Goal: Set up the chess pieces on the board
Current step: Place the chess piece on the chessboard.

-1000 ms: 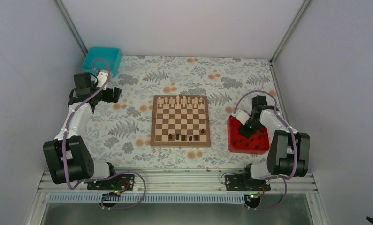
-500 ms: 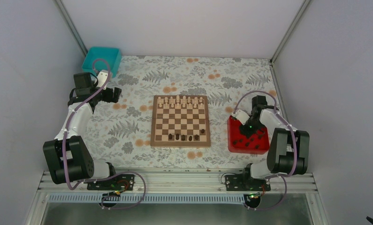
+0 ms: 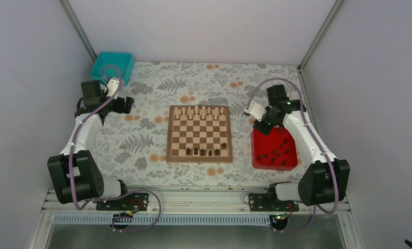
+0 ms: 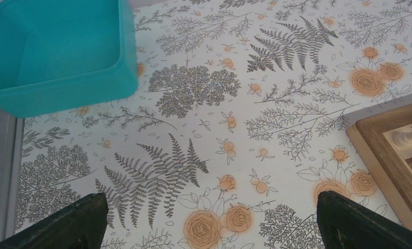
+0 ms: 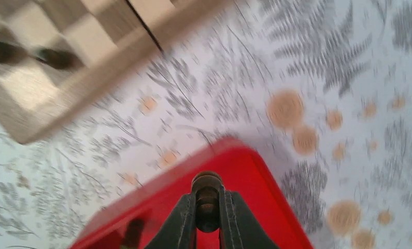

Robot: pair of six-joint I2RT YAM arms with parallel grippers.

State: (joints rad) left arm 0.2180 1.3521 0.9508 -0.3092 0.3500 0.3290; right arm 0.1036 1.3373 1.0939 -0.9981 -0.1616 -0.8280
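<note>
The board (image 3: pixel 199 134) lies mid-table, with several dark chess pieces (image 3: pixel 203 152) along its near row and pale pieces on the far rows. More dark pieces (image 3: pixel 279 150) lie in the red tray (image 3: pixel 292 162) to its right. My right gripper (image 3: pixel 262 126) hovers over the tray's far-left corner. In the blurred right wrist view this gripper (image 5: pixel 207 199) is shut on a dark chess piece (image 5: pixel 207 182), above the red tray (image 5: pixel 255 171), with the board's corner (image 5: pixel 89 67) beyond. My left gripper (image 3: pixel 126 104) hangs open and empty over the cloth (image 4: pixel 209 228), left of the board (image 4: pixel 385 155).
A teal bin (image 3: pixel 112 66) stands at the far left corner, close to the left arm, and shows in the left wrist view (image 4: pixel 53 52). Floral cloth covers the table. Enclosure walls close in on three sides.
My right gripper closed on a dark piece inside the red tray, then rose and swung toward the tray's far-left corner. The left arm has not moved.
</note>
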